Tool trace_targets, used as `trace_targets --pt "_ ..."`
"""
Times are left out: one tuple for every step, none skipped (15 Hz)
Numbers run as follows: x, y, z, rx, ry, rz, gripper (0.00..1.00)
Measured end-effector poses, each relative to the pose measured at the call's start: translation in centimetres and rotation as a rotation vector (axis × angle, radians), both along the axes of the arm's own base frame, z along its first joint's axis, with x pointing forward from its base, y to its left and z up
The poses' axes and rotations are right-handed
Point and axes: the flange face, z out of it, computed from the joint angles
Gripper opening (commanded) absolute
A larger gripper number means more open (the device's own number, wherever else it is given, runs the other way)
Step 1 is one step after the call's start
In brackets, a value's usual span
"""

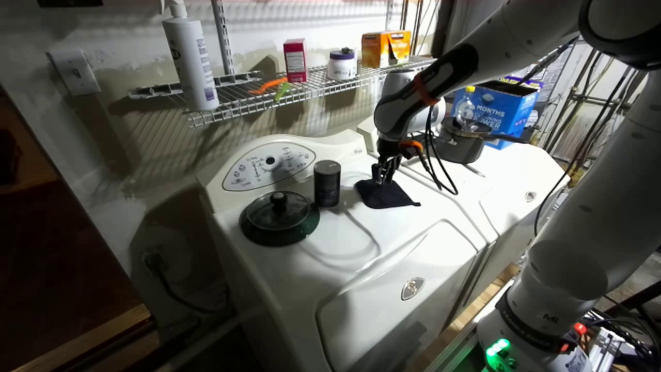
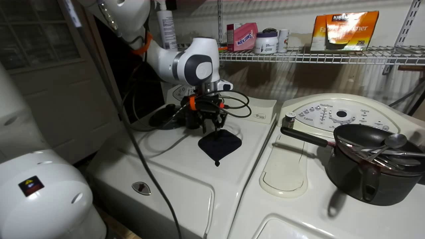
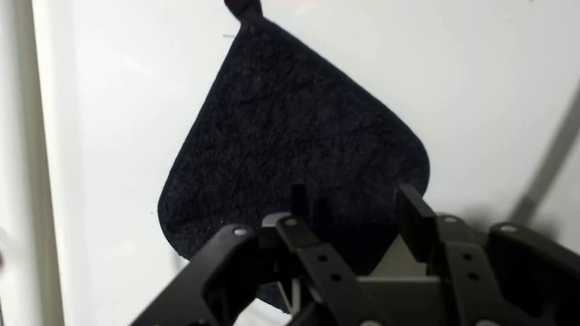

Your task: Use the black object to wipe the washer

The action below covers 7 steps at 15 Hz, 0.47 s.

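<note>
Soft wiping pad beneath parted jaws

The black pad (image 3: 281, 122) lies spread on top of the washer (image 1: 310, 268), here taken as the white appliance beneath it, near the neighbouring appliance (image 2: 312, 205). The tool (image 3: 350, 201) stands over one side of the pad, its jaws well parted and no cloth seen pinched between them; contact cannot be judged. The fabric should prove light, limp and hard to damage, prone to bunching on the smooth finish. A fold gathered from the body seems a firmer hold than the corner loop (image 3: 247, 9), which would merely trail the pad.
</note>
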Motion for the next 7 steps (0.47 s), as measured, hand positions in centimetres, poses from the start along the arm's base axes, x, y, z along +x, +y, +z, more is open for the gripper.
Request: trace_targets --pt "-0.1 -0.8 1.6 0.018 0.021 -0.045 0.91" --pt "-0.3 -1.6 3.2 0.032 0.037 -0.092 0.98" --pt "-0.5 -2.6 5.0 0.049 0.046 -0.141 0.99" --pt "-0.7 -3.5 6.7 0.068 0.046 -0.188 1.00" --pt "-0.8 -4.3 8.4 0.087 0.026 -0.233 0.93" --pt "-1.0 -5.0 9.8 0.093 -0.008 -0.248 1.00" --pt "-1.3 -5.4 10.9 0.097 -0.033 -0.254 1.00"
